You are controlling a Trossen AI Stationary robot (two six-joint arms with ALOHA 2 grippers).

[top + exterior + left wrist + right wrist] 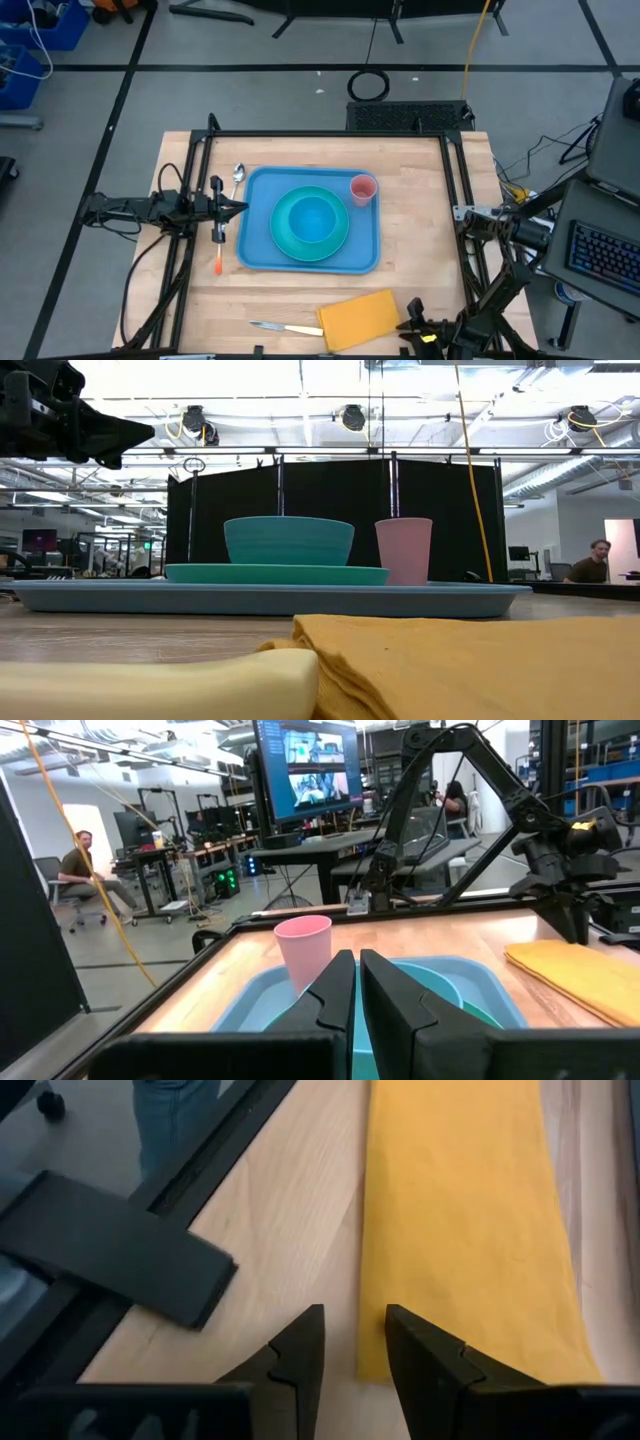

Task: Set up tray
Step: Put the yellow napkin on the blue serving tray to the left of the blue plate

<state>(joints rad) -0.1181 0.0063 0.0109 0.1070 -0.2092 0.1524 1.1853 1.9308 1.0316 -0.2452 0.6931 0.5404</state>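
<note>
The blue tray [258, 250] lies at the table's middle and carries a turquoise plate [283, 236], a turquoise bowl [312, 216] and a pink cup [362, 188]. My left gripper [238, 208] is shut and empty; it hovers level at the tray's left rim and points across the tray [250, 1000]. It also shows raised above the table in the low view [120, 432]. My right gripper [412, 318] is open and empty at the near edge, its fingers [300, 1350] over the corner of a folded yellow napkin [460, 1230] that lies flat on the table [362, 318].
A spoon [238, 176] lies left of the tray's far corner. An orange-handled utensil [218, 262] lies left of its near corner. A cream-handled knife [285, 328] lies at the near edge, left of the napkin. A black frame [330, 134] borders the table. People sit in the room behind.
</note>
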